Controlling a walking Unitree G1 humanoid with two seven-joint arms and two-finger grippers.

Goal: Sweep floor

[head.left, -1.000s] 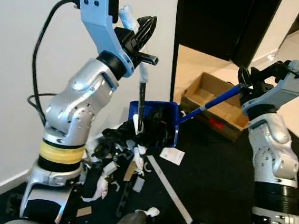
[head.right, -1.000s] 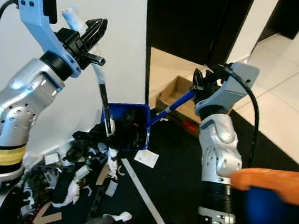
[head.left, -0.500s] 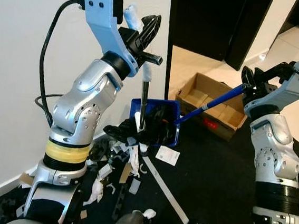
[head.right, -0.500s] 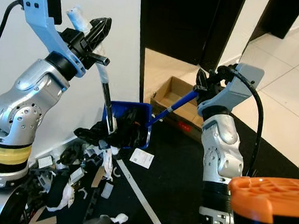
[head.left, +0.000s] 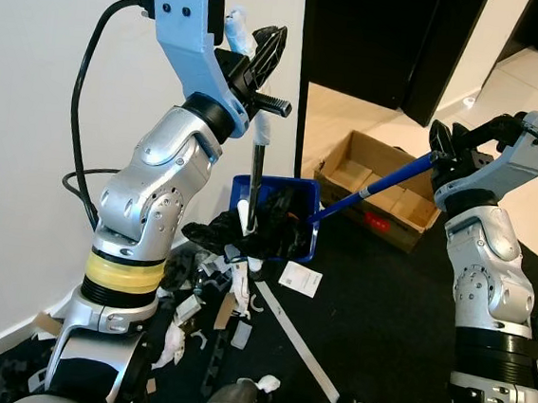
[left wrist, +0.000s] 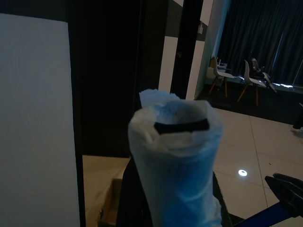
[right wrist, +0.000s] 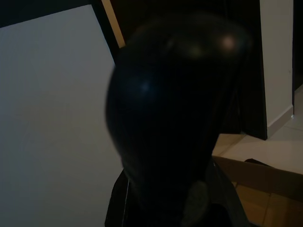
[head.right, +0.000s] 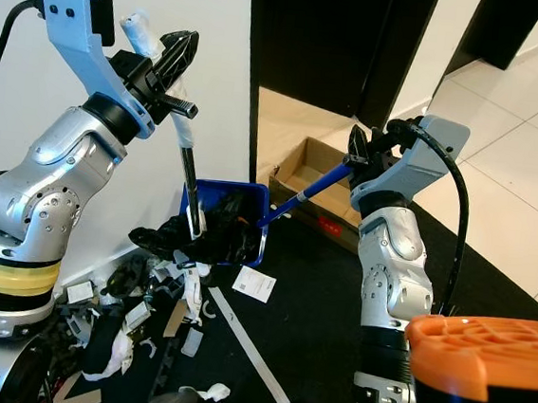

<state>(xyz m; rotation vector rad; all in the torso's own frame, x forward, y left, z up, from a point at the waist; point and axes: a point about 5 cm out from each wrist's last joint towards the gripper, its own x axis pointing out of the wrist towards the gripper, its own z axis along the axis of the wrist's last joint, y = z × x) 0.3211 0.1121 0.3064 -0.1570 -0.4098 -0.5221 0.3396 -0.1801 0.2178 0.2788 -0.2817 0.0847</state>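
My left gripper (head.left: 268,47) is raised near the white wall, shut on the broom handle (head.left: 257,153), whose top is wrapped in pale blue film (left wrist: 175,161). The broom's lower end (head.left: 244,220) rests at the mouth of the blue dustpan (head.left: 305,245), which stands on the dark floor against the wall and holds black scraps. My right gripper (head.left: 443,147) is shut on the top of the dustpan's long blue handle (head.left: 370,187); its dark rounded end (right wrist: 173,118) is close to the right wrist camera. Black and white litter (head.left: 214,282) lies in front of the pan.
An open cardboard box (head.left: 398,202) sits on the floor by the dark doorway (head.left: 381,31). A white tape line (head.left: 298,342) crosses the dark mat. A paper scrap (head.left: 300,279) lies beside the pan. An orange-topped object (head.right: 483,351) is close at the lower right.
The camera has shifted a little. The broom's lower end has left the black scraps about where they were at the dustpan mouth. Both grippers keep their holds.
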